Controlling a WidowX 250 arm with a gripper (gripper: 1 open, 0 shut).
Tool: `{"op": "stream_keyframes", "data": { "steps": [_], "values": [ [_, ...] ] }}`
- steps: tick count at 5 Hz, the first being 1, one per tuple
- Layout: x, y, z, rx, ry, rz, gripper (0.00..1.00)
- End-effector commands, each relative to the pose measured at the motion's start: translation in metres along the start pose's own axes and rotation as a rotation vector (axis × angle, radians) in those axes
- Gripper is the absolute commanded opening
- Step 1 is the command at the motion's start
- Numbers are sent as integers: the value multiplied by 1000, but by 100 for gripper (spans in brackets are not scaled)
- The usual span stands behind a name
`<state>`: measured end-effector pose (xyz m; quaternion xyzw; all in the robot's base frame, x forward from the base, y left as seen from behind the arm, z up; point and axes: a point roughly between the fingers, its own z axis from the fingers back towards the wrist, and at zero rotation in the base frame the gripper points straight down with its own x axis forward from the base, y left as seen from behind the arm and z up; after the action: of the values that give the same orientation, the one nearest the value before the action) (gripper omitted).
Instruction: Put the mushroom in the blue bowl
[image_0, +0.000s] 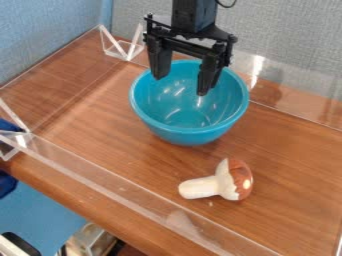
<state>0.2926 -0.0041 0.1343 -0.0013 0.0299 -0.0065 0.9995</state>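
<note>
The gripper (189, 72) hangs pointing straight down with its two dark fingers spread wide and nothing between them, its tips over the open mouth of the blue bowl (150, 116). The bowl looks empty, so the pick has not yet been made; judged from this, the step in hand is the approach to the mushroom (223, 184). The mushroom lies on its side on the wooden table (80, 100), near the front edge and well apart from the bowl, its cream stem pointing left and its reddish-brown cap to the right. The next move calls for travel toward the camera and to the right, then a descent so the open fingers straddle the stem or cap, perhaps with a turn of the wrist to meet it across its narrow side. Low clear walls (94, 178) fence the table; the front one runs close by the mushroom, leaving little room there, while the wood between bowl and mushroom lies open.
</note>
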Motion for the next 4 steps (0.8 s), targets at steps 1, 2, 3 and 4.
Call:
{"op": "stream_keyframes", "data": {
  "steps": [1,2,3,4],
  "values": [
    [-12,-10,-6,16,17,-140,100],
    [-26,-25,-17,32,33,-276,100],
    [-40,-40,-32,51,44,-392,100],
    [-54,-53,-49,60,64,-513,100]
  ]
}}
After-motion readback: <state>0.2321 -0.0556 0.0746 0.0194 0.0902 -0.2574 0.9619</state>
